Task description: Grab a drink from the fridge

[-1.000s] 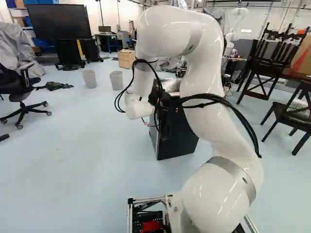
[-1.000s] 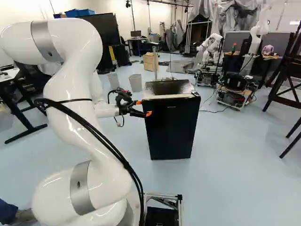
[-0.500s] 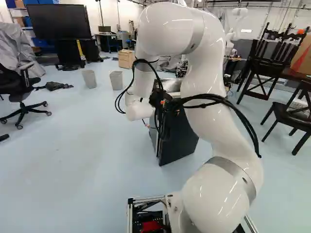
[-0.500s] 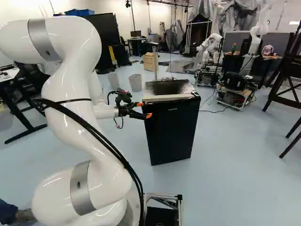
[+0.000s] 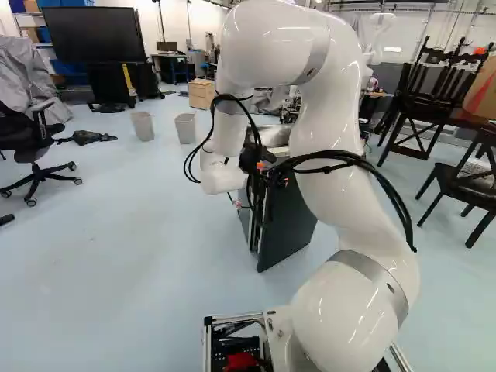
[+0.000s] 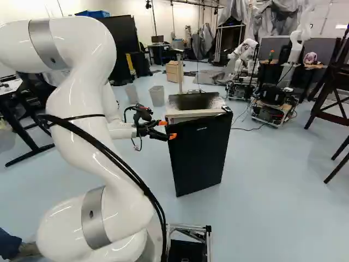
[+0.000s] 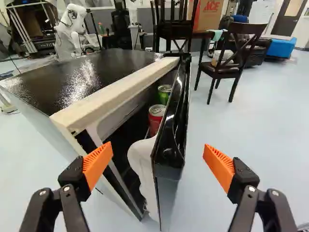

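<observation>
Since the earlier frames, the fridge door has swung wider, and the arm has drawn back a little with it, while the base stays in its place.

At the wrist, the gripper is open: its two orange pads stand wide apart, with the free edge of the door between them. One finger is on the inner side of the door, the other outside; whether the inner one touches the door, I cannot tell.

Part of the opening is done, as I judge, and the grabbing is not. Just inside the gap are the drinks, a red soda can and behind it a green can, both upright beside the door's inner side. What is left is to open the door more, come around it, grip one can and lift it out.

For now the door itself and the fridge body leave only a narrow way to the cans. Farther off stand a wooden chair and another robot, well apart from the work.
</observation>
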